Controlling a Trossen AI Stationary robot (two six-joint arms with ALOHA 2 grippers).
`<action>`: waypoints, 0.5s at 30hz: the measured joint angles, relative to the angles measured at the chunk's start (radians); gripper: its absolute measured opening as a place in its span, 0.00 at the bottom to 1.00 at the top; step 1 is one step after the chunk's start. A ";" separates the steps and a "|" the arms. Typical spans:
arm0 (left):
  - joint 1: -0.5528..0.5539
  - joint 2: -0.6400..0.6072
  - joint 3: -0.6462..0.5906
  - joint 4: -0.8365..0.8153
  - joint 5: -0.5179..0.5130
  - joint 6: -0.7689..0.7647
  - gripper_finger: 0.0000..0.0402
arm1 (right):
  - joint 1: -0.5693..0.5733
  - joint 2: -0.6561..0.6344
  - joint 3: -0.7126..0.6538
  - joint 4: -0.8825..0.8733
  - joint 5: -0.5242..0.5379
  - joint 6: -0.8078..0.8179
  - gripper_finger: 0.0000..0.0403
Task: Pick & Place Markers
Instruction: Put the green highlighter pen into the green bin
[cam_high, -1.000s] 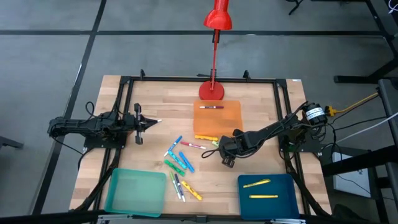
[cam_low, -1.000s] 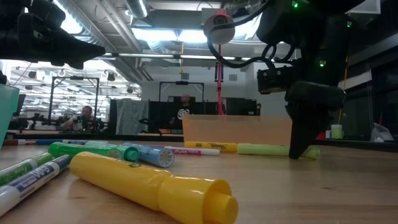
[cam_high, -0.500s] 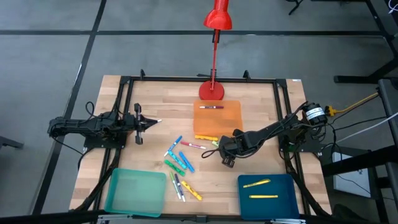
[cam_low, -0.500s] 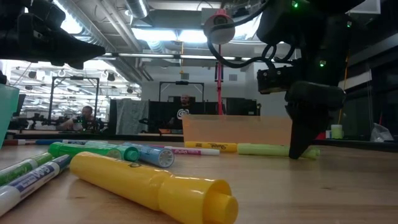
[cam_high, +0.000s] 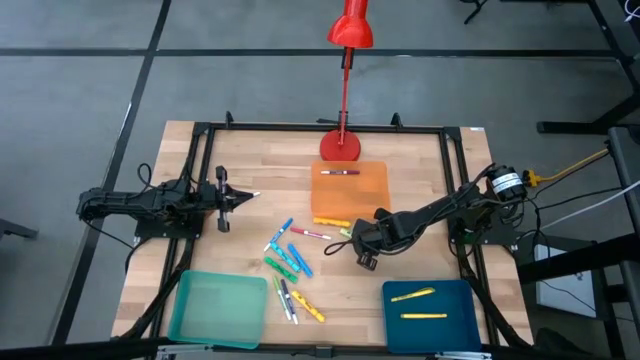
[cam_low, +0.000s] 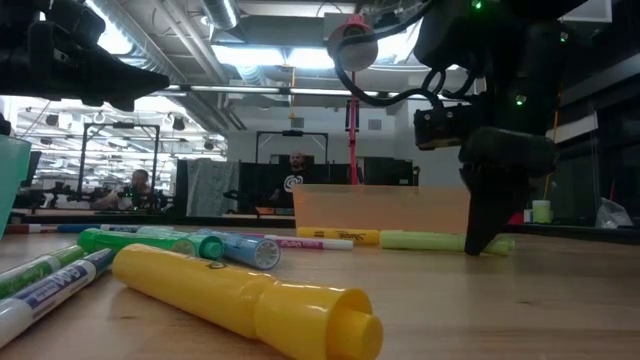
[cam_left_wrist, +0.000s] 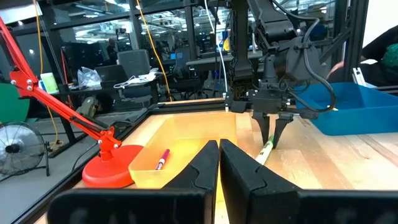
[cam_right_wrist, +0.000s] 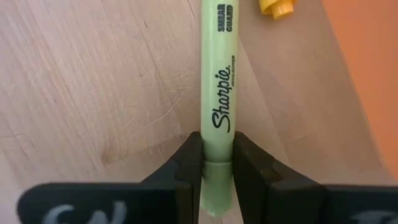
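The orange tray (cam_high: 350, 191) holds one marker (cam_high: 339, 172), the blue tray (cam_high: 432, 312) two yellow ones (cam_high: 411, 295), the teal tray (cam_high: 217, 309) none. The right pincer (cam_high: 353, 238) grips a pale green marker (cam_right_wrist: 217, 106); the left pincer (cam_high: 252, 195) is closed.

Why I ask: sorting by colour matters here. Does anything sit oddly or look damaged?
Nothing looks damaged or spilled. The right gripper is shut on a light green marker lying flat on the table; the left gripper waits shut.
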 joint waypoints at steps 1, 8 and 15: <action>0.000 0.000 0.000 0.000 0.000 0.000 0.03 | 0.000 0.000 0.000 0.000 0.000 0.000 0.16; 0.000 0.000 0.000 0.000 0.000 0.000 0.02 | 0.000 0.000 0.000 -0.001 0.000 0.000 0.20; 0.000 0.000 0.000 0.000 0.000 0.000 0.03 | 0.000 0.000 0.000 -0.002 0.000 0.001 0.16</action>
